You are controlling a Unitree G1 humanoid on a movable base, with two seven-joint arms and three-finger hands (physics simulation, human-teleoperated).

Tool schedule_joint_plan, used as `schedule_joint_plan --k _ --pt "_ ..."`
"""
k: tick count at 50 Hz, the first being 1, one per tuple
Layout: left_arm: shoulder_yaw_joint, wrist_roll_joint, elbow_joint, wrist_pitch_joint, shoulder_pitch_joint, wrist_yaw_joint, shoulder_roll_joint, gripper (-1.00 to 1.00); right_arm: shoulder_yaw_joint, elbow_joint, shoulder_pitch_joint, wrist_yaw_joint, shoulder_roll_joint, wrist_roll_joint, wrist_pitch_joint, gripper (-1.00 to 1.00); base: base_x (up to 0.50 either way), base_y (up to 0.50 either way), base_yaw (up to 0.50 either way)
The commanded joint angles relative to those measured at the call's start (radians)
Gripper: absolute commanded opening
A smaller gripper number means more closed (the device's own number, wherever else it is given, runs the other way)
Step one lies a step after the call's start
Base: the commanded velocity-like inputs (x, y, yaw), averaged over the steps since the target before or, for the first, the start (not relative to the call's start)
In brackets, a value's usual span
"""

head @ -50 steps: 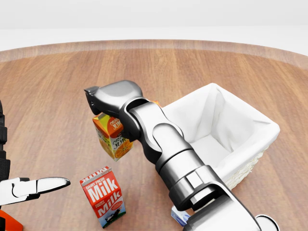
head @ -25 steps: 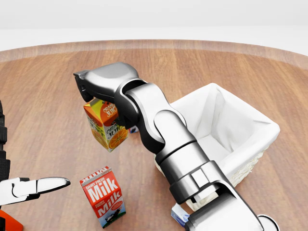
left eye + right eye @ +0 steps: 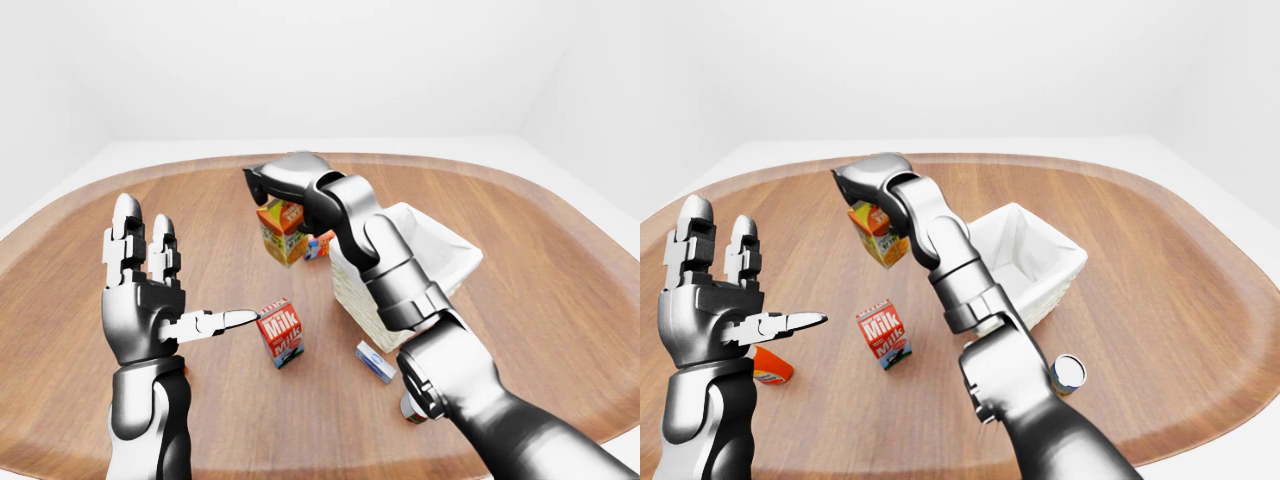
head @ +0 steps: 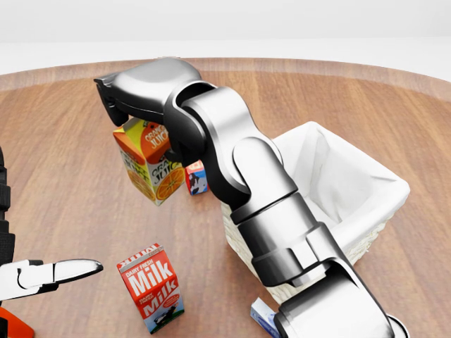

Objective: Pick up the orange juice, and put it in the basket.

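Note:
The orange juice carton (image 4: 149,166) hangs tilted above the wooden table, left of the basket in the head view. My right hand (image 4: 124,118) is shut on its top, and the arm crosses the picture from the bottom right. The white-lined wicker basket (image 4: 352,176) stands to the right, partly hidden by that arm. My left hand (image 3: 150,290) is raised at the left of the left-eye view, open, with one finger (image 4: 70,270) pointing right and nothing in it.
A red milk carton (image 4: 151,287) stands upright below the juice. A small red and blue carton (image 4: 196,177) sits by the basket's left side. A blue-white box (image 3: 377,361), a can (image 3: 1070,372) and an orange item (image 3: 770,366) lie nearer me.
My right hand has carried the juice carton up and to the left in the head view, uncovering the small red and blue carton. The left hand has stayed still.

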Motion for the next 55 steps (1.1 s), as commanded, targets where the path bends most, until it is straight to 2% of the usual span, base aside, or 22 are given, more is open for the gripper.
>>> schedule_joint_plan --k 1,8,24,33,41,47,55 --pt "0.0 0.0 0.0 0.0 0.0 0.0 0.0 1.0 -0.017 -0.089 -0.033 0.053 -0.007 -0.004 0.0 -1.0 0.0 0.0 0.0" --pt "-0.002 0.001 -0.003 0.0 0.0 -0.002 0.001 1.0 -0.023 -0.146 -0.03 0.1 -0.02 0.004 0.0 -1.0 0.0 0.0 0.0" --pt "-0.003 0.004 -0.002 0.0 0.0 -0.004 0.0 1.0 -0.053 -0.3 -0.019 0.1 -0.091 0.035 0.016 -1.0 0.0 0.0 0.0" --pt "-0.004 0.006 0.006 0.0 -0.002 -0.005 0.001 1.0 -0.062 -0.368 -0.008 0.1 -0.115 0.048 0.035 -1.0 0.0 0.0 0.0" --pt "-0.003 0.005 0.004 0.0 -0.003 -0.005 0.001 1.0 -0.082 -0.381 -0.012 0.1 -0.157 0.069 0.027 -1.0 0.0 0.0 0.0" --pt "-0.004 0.005 -0.004 0.0 -0.001 -0.003 0.001 1.0 -0.087 -0.431 0.011 0.1 -0.176 0.072 0.036 -1.0 0.0 0.0 0.0" --pt "-0.004 0.006 -0.005 0.0 0.0 -0.004 0.0 1.0 -0.099 -0.45 0.035 0.1 -0.203 0.085 0.032 -1.0 0.0 0.0 0.0"
